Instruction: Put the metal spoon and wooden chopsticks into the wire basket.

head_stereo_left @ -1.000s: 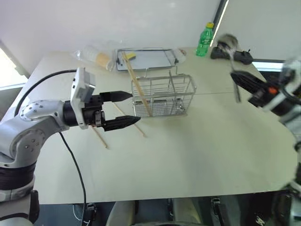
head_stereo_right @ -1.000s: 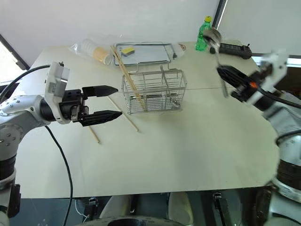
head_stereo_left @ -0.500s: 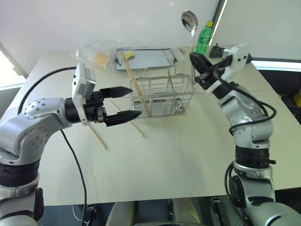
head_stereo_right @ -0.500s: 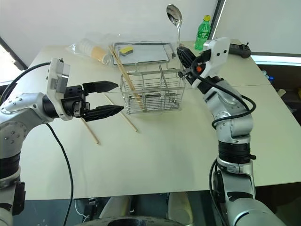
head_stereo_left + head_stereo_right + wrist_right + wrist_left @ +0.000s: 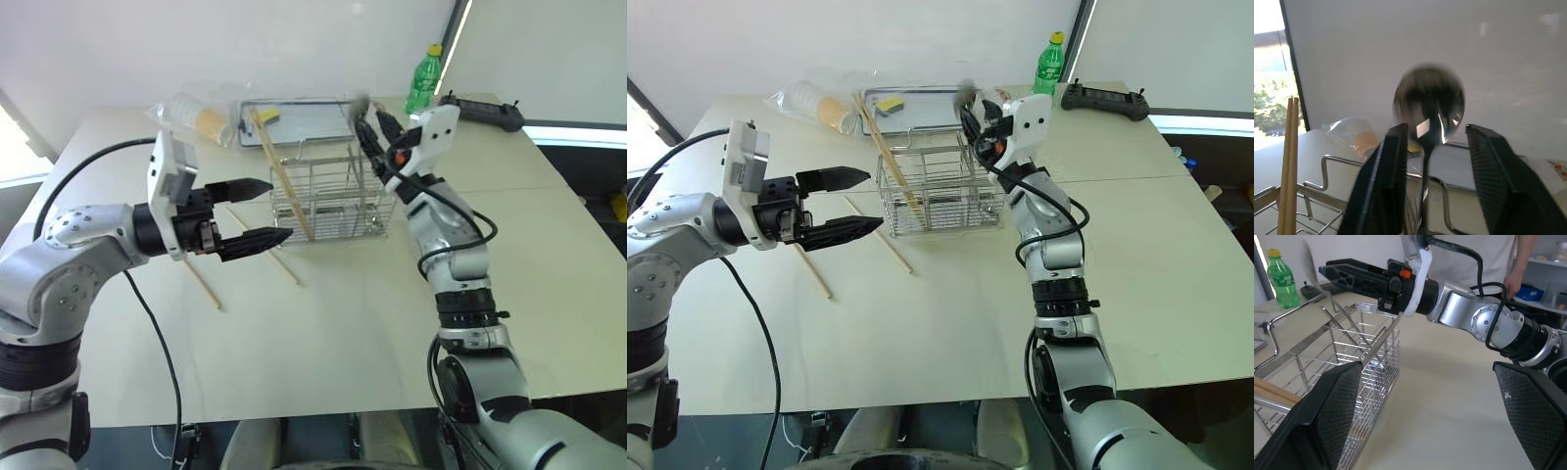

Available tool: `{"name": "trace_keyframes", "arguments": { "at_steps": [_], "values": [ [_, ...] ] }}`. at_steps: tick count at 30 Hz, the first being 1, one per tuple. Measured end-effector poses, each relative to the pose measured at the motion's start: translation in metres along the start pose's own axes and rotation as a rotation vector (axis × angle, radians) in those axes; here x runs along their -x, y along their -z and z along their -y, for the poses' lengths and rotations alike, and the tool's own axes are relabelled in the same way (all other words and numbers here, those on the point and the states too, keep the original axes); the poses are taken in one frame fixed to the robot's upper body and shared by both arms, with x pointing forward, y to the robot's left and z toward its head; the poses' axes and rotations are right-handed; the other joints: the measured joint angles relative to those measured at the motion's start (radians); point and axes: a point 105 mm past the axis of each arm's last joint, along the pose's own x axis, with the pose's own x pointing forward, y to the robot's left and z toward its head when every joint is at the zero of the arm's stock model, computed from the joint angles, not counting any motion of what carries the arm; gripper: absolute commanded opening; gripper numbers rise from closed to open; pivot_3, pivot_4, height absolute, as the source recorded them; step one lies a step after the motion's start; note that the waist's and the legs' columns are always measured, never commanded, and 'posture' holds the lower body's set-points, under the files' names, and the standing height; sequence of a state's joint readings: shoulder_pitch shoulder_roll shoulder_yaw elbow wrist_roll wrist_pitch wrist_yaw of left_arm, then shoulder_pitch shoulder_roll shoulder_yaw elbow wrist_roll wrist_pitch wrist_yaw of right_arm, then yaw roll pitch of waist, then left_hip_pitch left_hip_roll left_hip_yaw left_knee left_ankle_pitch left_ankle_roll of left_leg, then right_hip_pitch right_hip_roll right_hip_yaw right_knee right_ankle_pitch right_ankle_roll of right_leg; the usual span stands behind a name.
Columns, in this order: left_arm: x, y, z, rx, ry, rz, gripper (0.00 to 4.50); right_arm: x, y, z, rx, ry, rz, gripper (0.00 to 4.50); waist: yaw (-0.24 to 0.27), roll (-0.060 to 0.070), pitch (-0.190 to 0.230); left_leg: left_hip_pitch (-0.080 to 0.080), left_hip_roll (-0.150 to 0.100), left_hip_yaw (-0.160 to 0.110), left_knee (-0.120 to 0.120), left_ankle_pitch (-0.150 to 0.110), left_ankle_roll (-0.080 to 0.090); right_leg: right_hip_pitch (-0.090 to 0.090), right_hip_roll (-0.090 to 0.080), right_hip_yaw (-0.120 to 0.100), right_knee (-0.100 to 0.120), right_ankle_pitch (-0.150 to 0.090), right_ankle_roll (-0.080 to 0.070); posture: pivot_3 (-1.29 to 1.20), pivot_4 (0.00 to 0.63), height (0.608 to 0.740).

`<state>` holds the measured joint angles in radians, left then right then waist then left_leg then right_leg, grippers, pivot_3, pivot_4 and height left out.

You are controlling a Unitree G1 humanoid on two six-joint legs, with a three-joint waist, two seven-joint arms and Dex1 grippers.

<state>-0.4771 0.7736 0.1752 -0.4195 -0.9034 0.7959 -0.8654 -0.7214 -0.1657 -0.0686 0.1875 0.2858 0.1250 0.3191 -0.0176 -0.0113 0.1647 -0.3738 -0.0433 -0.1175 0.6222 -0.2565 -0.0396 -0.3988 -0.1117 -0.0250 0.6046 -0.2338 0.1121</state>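
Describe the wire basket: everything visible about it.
The wire basket is a small rectangular caddy of shiny silver wire grid with inner dividers and looped end handles. It stands upright on the table, in front of the flat tray. Wooden chopsticks lean inside its left part, sticking out above the rim.

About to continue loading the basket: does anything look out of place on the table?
Yes: two wooden chopsticks lie loose on the table beside the wire basket, not in it. One pair already leans inside.
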Motion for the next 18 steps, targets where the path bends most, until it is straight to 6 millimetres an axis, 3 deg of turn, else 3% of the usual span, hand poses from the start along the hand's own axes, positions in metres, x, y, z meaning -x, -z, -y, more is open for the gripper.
{"name": "trace_keyframes", "arguments": {
  "at_steps": [2, 16, 18],
  "values": [
    [0.0, -0.001, 0.0, -0.003, -0.001, 0.002, 4.5, 0.0, -0.001, 0.002, 0.004, 0.006, 0.002, 4.47, -0.001, 0.0, 0.0, 0.0, 0.0, 0.0, 0.0, 0.0, 0.0, 0.0, 0.0, 0.0, 0.001, 0.0, 0.0, 0.0, 0.15, 0.709],
    [-0.001, -0.004, -0.007, -0.017, -0.014, 0.022, 4.5, 0.01, -0.013, 0.027, 0.07, 0.067, -0.007, 4.47, 0.0, 0.0, 0.0, 0.0, 0.0, 0.0, 0.0, 0.0, 0.0, -0.003, 0.0, 0.001, 0.006, 0.0, 0.0, 0.0, 0.15, 0.709],
    [-0.002, -0.007, -0.007, -0.031, -0.012, 0.028, 4.5, 0.013, -0.023, 0.032, 0.111, 0.053, -0.011, 4.47, 0.002, 0.0, 0.0, -0.001, 0.0, 0.0, 0.0, 0.0, 0.0, -0.004, 0.0, 0.001, 0.006, 0.0, 0.0, 0.0, 0.15, 0.709]
  ]
}}
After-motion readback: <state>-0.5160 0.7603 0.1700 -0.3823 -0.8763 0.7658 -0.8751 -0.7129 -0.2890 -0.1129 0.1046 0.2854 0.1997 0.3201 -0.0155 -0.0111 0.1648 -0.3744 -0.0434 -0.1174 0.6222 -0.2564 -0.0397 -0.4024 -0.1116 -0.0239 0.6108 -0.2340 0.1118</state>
